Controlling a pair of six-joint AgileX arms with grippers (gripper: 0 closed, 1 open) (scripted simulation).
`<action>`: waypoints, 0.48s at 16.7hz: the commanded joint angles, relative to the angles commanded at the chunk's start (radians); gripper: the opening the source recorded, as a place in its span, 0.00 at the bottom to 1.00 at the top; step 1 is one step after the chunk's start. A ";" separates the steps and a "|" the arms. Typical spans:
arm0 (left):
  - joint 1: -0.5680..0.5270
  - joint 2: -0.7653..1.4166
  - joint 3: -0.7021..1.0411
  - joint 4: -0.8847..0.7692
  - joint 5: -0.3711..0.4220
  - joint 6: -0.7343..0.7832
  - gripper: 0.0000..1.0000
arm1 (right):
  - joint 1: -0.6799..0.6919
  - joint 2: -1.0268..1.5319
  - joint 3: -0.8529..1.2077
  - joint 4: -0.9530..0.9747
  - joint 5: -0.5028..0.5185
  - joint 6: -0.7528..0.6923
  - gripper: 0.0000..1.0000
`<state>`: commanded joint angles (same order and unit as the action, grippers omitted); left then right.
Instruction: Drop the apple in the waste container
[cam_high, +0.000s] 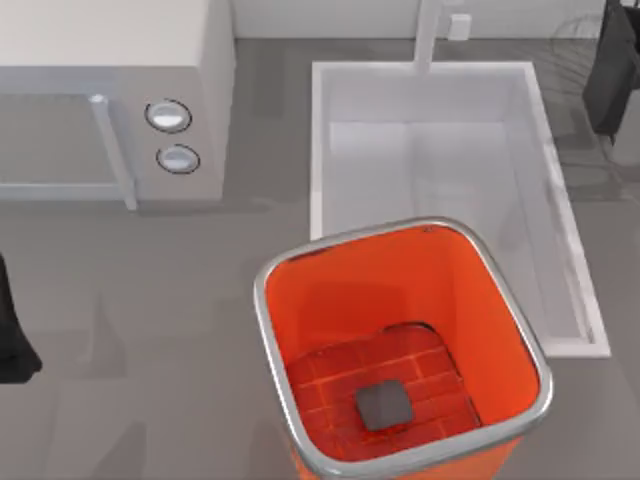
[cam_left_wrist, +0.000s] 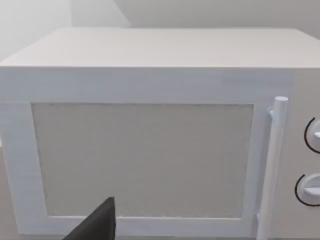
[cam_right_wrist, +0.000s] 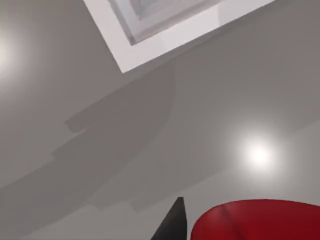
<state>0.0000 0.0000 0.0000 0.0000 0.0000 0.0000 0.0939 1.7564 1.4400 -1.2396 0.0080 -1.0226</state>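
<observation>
The apple (cam_right_wrist: 255, 220) appears in the right wrist view as a deep-red rounded shape close under the camera beside a dark fingertip (cam_right_wrist: 172, 222), over the grey table (cam_right_wrist: 75, 100) near a corner of the white sink (cam_right_wrist: 165, 40); whether the right gripper's fingers pinch it cannot be told. In the top view the waste container (cam_high: 400, 345), an orange bin with a silver rim, stands in front of the sink with a dark grey square (cam_high: 384, 405) on its brick floor. The left arm (cam_high: 12, 335) sits at the table's left edge facing the white microwave (cam_left_wrist: 145, 150), and its finger state cannot be told.
</observation>
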 joint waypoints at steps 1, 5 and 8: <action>0.000 0.000 0.000 0.000 0.000 0.000 1.00 | 0.037 0.010 -0.002 -0.002 0.005 -0.117 0.00; 0.000 0.000 0.000 0.000 0.000 0.000 1.00 | 0.194 0.051 -0.012 -0.016 0.020 -0.643 0.00; 0.000 0.000 0.000 0.000 0.000 0.000 1.00 | 0.313 0.080 -0.018 -0.033 0.024 -1.069 0.00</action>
<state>0.0000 0.0000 0.0000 0.0000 0.0000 0.0000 0.4066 1.8366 1.4225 -1.2726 0.0323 -2.0916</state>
